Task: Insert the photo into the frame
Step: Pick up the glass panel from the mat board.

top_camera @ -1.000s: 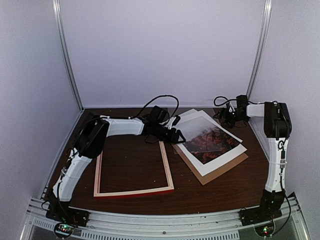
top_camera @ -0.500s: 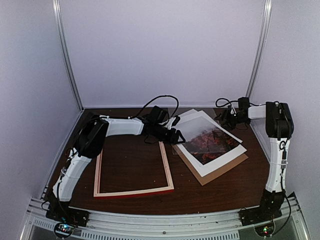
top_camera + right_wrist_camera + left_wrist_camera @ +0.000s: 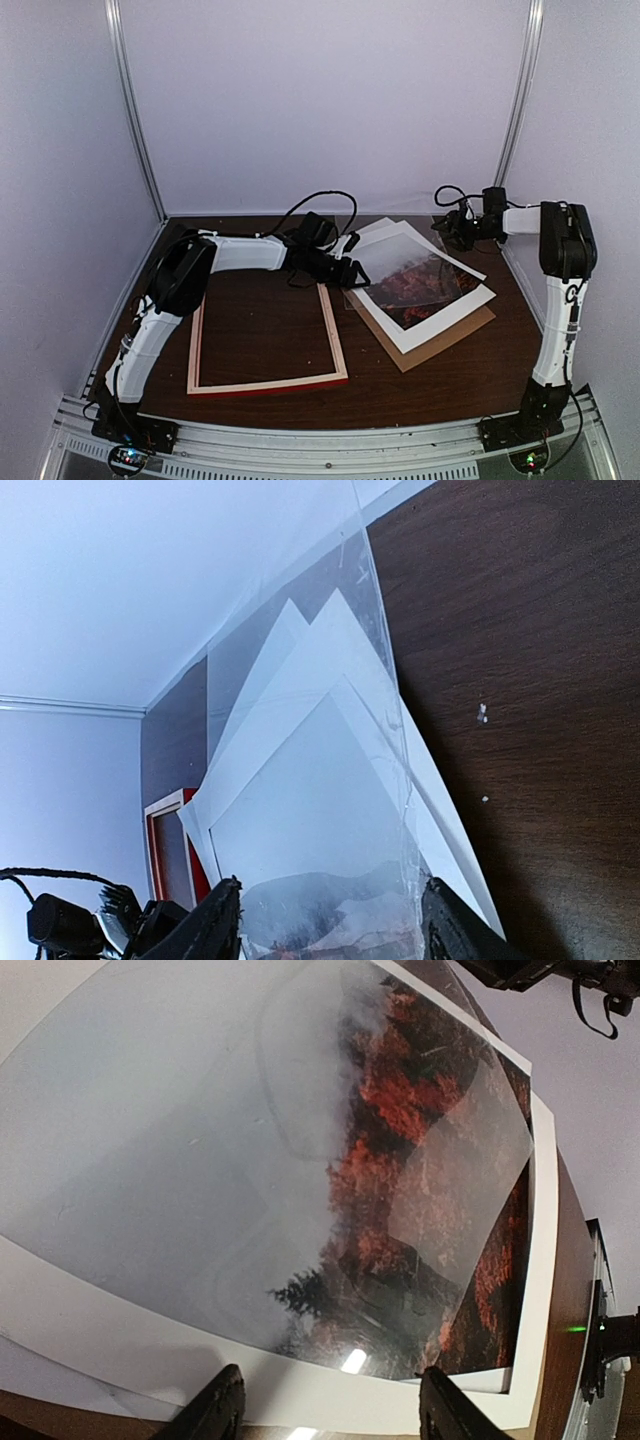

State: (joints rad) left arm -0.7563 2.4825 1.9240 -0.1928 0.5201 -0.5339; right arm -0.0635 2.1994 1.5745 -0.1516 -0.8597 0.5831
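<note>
At the left edge of the photo (image 3: 415, 280), holds the left claw (image 3: 325, 1410) released over the white border. At its far right corner, holds the right claw (image 3: 452, 228) released too. Shows the photo flat on a brown board (image 3: 445, 340), frame (image 3: 268, 384) just left of it on the worktop (image 3: 450, 390).

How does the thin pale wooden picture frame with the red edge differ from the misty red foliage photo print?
The pale wooden frame is an open outline of thin rails with dark table showing through; the photo print is a solid sheet. The frame lies directly on the table; the photo lies askew on a white sheet and brown board. Both are flat rectangles.
</note>
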